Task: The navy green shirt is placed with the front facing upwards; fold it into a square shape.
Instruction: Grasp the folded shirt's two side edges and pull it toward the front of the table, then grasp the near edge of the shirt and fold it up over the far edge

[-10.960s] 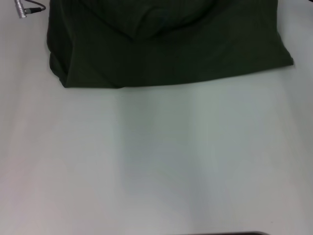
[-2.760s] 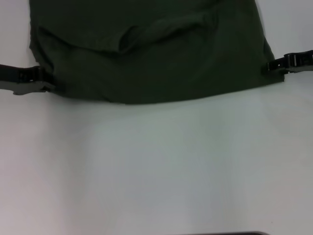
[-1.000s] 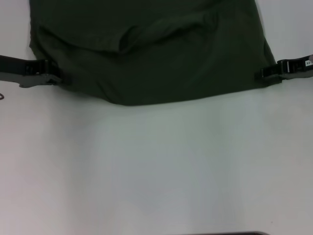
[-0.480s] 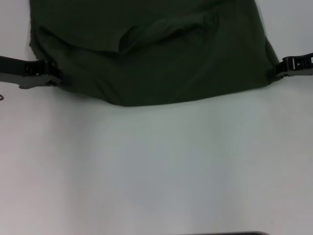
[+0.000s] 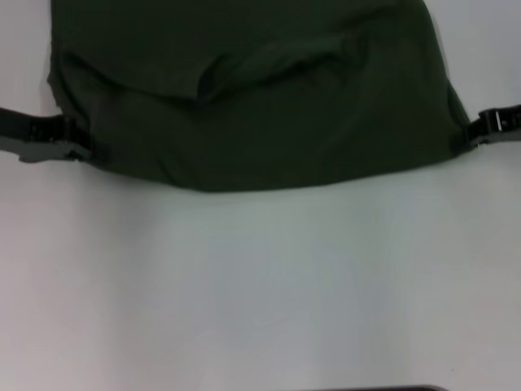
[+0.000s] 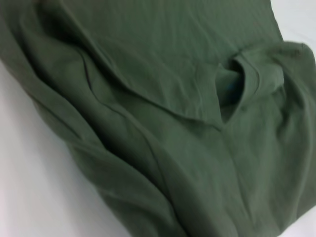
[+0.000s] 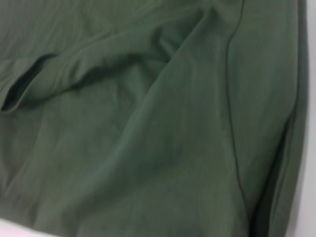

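Dark olive-green shirt (image 5: 260,98), folded, rumpled, collar opening showing

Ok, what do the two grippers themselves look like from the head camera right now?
Both are black, slim and blocky, with stepped, segmented outlines. The left gripper shows a paler grey part along its underside. The right gripper carries small white markings near its tip. No cables show on either. The wrist views show only the olive green shirt.

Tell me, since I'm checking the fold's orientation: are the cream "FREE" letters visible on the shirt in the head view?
No: the olive green shirt shows only plain dark fabric with folds and creases there, no lettering.
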